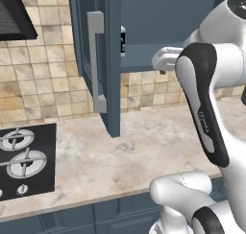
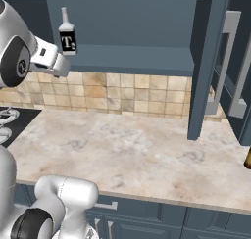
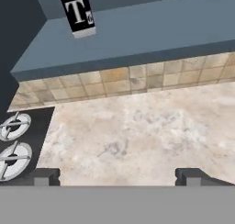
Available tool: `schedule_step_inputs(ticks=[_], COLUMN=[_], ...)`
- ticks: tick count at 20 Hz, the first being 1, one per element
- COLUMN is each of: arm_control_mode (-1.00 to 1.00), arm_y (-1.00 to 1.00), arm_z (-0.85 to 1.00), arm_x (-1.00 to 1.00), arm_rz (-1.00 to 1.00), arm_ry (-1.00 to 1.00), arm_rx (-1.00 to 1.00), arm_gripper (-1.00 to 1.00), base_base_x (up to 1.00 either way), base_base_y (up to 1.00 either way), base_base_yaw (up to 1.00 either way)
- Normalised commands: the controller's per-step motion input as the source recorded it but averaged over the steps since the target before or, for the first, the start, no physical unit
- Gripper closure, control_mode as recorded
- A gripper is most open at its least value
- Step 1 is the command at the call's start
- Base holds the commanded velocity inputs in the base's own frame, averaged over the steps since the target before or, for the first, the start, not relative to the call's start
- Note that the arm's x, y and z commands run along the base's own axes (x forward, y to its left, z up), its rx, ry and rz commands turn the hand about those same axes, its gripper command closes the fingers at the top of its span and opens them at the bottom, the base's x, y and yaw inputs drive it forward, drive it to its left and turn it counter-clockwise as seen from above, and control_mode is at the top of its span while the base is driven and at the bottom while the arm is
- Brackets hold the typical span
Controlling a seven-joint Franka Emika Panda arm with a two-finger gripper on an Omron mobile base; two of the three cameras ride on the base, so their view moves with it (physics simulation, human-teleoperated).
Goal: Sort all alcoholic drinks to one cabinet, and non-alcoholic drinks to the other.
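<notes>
Black-labelled liquor bottle [image 3: 78, 12] stands on cabinet shelf [image 3: 151, 35], beyond open gripper [image 3: 117, 175].

Liquor bottle [image 2: 67, 35] standing upright on the shelf [image 2: 132, 57] of the open wall cabinet [image 2: 147, 17], near its left end, above the counter [image 2: 137, 150], with the cooktop [image 1: 24, 161] lying at the counter's left and the cabinet door [image 2: 208, 61] hanging open to the right.
</notes>
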Motion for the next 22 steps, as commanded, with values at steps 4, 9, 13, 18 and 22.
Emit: schedule_step_inputs(ticks=[4, 9, 13, 18, 22], arm_control_mode=[-1.00, -1.00, -1.00, 1.00, 1.00], arm_y=[-0.03, 0.00, 0.00, 0.00, 0.00], arm_z=[-0.56, -0.45, -0.32, -0.11, 0.00], arm_x=[-0.36, -0.10, -0.10, -0.19, 0.00], arm_rz=[-0.01, 0.00, 0.00, 0.00, 0.00], arm_ry=[0.12, 0.00, 0.00, -0.01, 0.00], arm_rx=[-0.02, -0.02, 0.00, 0.00, 0.00], arm_gripper=[-1.00, -1.00, -1.00, -1.00, -1.00], base_base_x=[0.00, 0.00, 0.00, -0.55, -1.00], base_base_y=[0.00, 0.00, 0.00, -0.19, -0.77], base_base_yaw=[0.00, 0.00, 0.00, -0.01, -0.08])
